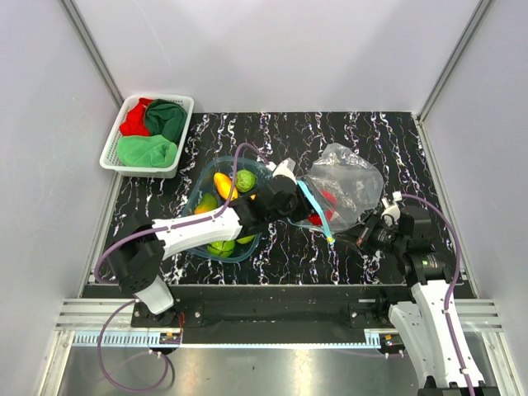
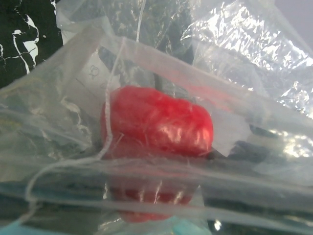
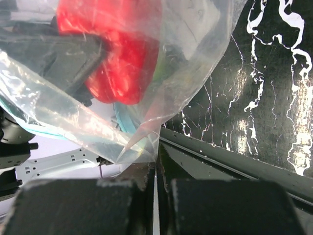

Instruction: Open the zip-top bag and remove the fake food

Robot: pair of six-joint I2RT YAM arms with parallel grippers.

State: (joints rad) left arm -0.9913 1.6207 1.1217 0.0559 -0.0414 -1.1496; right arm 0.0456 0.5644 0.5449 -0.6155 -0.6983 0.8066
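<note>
The right end effector (image 3: 156,169) has its jaws fully closed on a corner of the small clear floppy plastic zip-top bag (image 3: 195,63), evidently anchoring it so the mouth can be worked; just beyond its tips, inside the film, lies a glossy red plastic fake food piece (image 3: 122,63). The left end effector (image 1: 287,188) sits at the bag's teal zip strip (image 1: 318,210), with the red piece directly ahead through the film; its jaws are partly open, but any hold cannot be told. Behind it, the translucent blue tub (image 1: 195,188) carries yellow and green pieces (image 1: 223,183), judged already removed; farther off, a white basket (image 1: 111,153) of folded cloths rests on the black marbled tabletop (image 1: 396,140).
</note>
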